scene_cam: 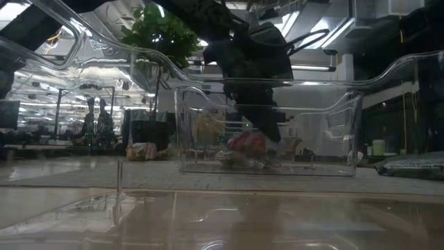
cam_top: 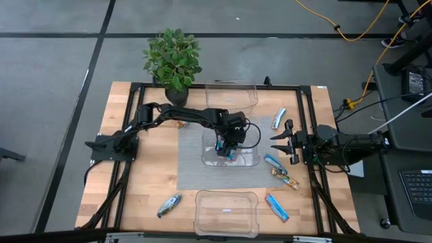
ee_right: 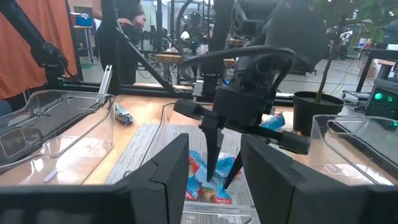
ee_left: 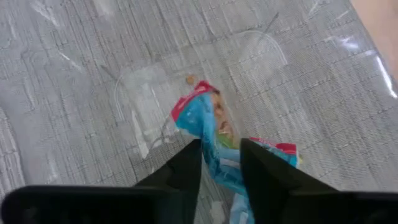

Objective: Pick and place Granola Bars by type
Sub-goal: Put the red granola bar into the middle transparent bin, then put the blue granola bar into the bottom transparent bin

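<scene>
Lower left of the frame: one silvery bar (cam_top: 169, 204) lies alone on the counter (cam_top: 135, 182), well apart from my work.

Bottom centre: a clear bin (cam_top: 226, 212) sits at the counter's near edge; I cannot tell whether it holds anything.

Centre, left pincer (cam_top: 223, 148): I reach down into the middle clear bin (cam_top: 251, 159) on the grey mat (cam_top: 189, 169). My fingers (ee_left: 184, 171) are opening around a bright blue bar (ee_left: 211, 140) with red ends, a second blue bar (ee_left: 273, 152) touching it just beside.

Upper centre: a third clear bin (cam_top: 231, 94) stands near the potted plant (cam_top: 173, 59).

Right of centre: a blue bar (cam_top: 278, 119) lies above my right pincer (cam_top: 280, 142), which waits at mid-right with fingers spread, holding nothing.

Lower right: a light blue bar (cam_top: 275, 162), a brown-orange bar (cam_top: 285, 178) and a bright blue bar (cam_top: 277, 207) lie on the wood, unsorted.

Risk: the slick wrapper is being let go, so I judge it could slip or twist as it settles; the neighbouring bar could drag along; my fingers could nudge the light bin off the mat.

Writing: no brand or lettering can be read on any wrapper.
</scene>
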You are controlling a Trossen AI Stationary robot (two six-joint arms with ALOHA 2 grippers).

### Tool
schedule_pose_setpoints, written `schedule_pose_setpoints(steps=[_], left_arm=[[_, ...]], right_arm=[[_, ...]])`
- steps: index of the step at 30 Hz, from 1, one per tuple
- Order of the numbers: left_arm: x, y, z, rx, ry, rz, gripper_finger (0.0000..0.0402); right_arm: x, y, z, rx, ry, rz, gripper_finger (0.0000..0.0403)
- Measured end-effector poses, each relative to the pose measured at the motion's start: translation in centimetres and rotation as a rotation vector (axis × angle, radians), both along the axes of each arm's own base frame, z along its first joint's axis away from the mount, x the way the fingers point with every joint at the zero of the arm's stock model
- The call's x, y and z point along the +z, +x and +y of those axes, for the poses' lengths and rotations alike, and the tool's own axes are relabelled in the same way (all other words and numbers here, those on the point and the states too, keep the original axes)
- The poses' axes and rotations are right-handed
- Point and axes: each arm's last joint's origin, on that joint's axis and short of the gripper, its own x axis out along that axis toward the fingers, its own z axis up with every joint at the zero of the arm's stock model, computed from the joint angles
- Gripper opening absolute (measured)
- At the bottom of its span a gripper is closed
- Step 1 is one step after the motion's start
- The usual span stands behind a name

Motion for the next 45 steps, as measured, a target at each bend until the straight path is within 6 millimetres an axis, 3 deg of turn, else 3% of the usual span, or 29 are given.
schedule_pose_setpoints(steps=[5,9,18,34,41,45], left_arm=[[1.5,0.2,0.2,0.019,0.045,0.01,0.0163],[3.9,0.6,0.5,0.005,0.12,0.002,0.0188],[9.5,0.0,1.0,0.014,0.244,0.035,0.0193],[13.9,-6.4,5.9,0.173,0.043,0.257,0.0162],[16.1,-8.6,5.3,0.172,0.022,0.284,0.0149],[17.6,-9.8,4.0,0.146,-0.08,0.28,0.0148]], right_arm=[[0.0,0.0,0.0,0.0,0.0,0.0,0.0149],[0.0,0.0,0.0,0.0,0.0,0.0,0.0149],[0.0,0.0,0.0,0.0,0.0,-0.001,0.0149],[0.0,0.0,0.0,-0.001,-0.005,-0.002,0.0149],[0.0,0.0,0.0,0.0,-0.005,-0.001,0.0149],[0.0,0.0,0.0,0.0,-0.008,-0.002,0.0149]])
